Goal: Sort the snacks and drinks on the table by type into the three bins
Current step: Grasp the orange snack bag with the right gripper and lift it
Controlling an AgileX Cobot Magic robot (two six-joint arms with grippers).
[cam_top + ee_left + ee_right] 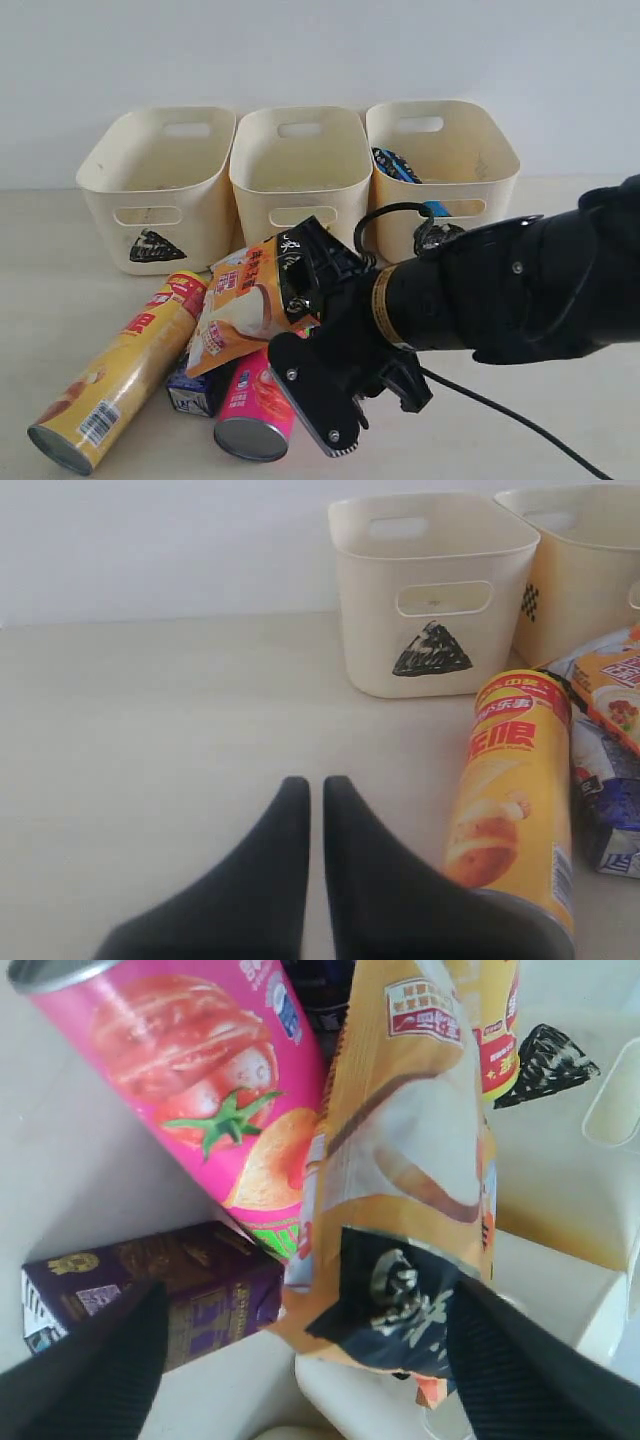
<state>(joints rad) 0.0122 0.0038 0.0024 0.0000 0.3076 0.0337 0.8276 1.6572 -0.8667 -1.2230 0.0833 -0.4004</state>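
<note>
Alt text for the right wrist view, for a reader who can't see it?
Open fingers stand wide apart either side of the black-banded end of an orange snack bag. Beside it lie a pink-red chip tube and a dark purple drink carton on the pale table, with a cream bin marked with a black triangle.

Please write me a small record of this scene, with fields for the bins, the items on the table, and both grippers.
left bin: triangle mark on front
middle bin: front mark hidden in the exterior view
right bin: holds the blue bag
lying on table: yellow tube, pink-red tube
cartons on table: blue and white carton, purple carton
orange bag: propped on the pile
left gripper: shut, empty, held up above the table
right gripper: open, fingers on either side of the orange bag's black end
</note>
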